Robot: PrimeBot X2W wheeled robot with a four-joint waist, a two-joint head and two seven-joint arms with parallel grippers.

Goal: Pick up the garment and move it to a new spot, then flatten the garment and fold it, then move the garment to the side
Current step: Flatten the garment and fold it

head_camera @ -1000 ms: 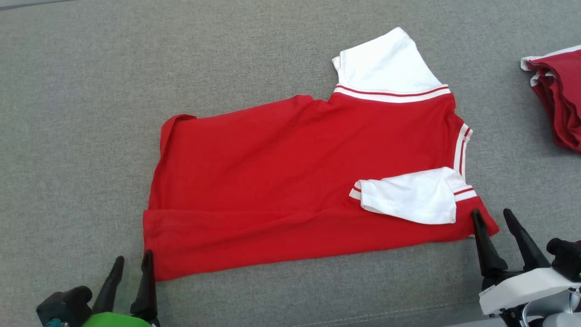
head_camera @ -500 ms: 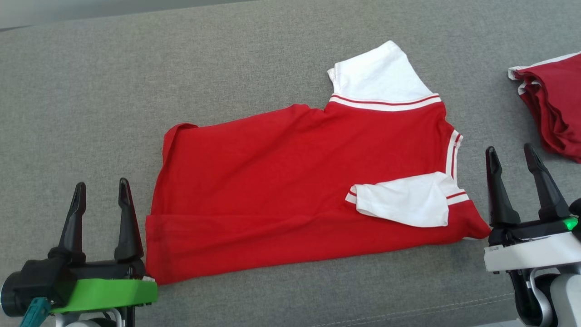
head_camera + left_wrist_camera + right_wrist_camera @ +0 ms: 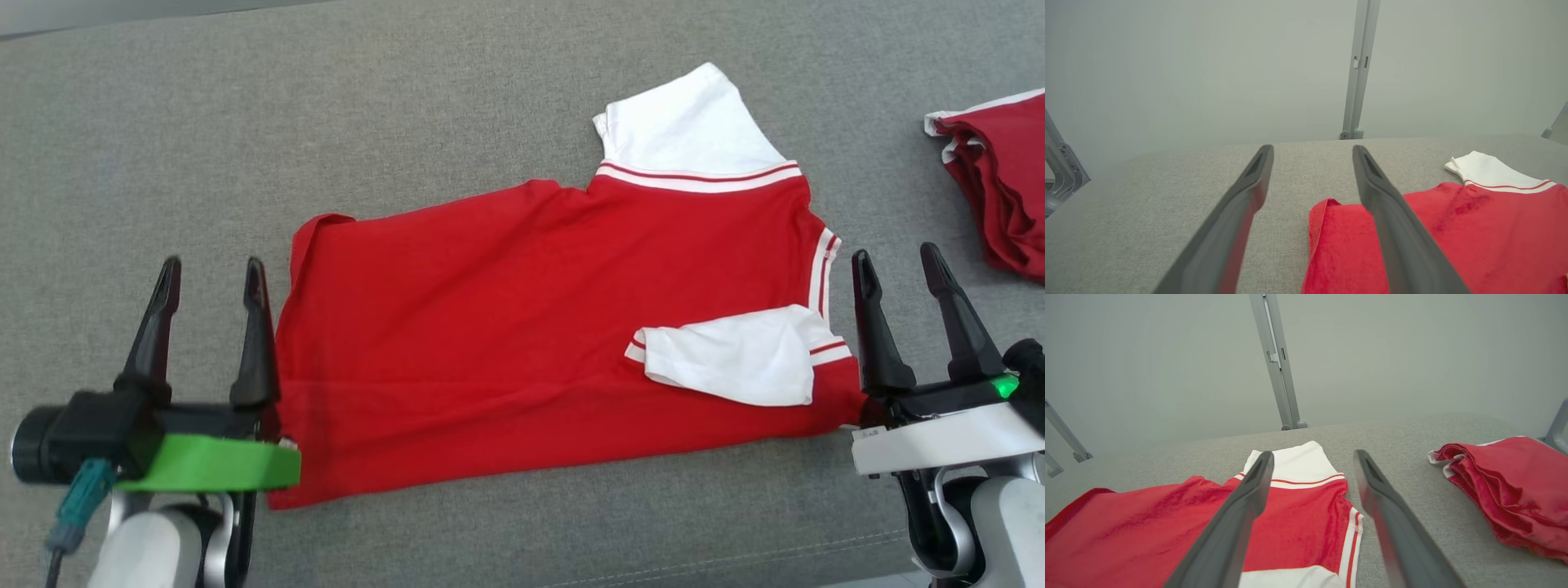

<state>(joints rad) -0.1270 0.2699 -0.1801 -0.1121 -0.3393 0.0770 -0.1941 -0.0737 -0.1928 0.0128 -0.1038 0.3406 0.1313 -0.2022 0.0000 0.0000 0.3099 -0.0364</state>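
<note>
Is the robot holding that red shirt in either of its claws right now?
No: left gripper and right gripper stand open and empty at the red shirt's two ends.

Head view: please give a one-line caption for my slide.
Open left hand and right hand flank the half-folded red shirt on grey fabric.
</note>
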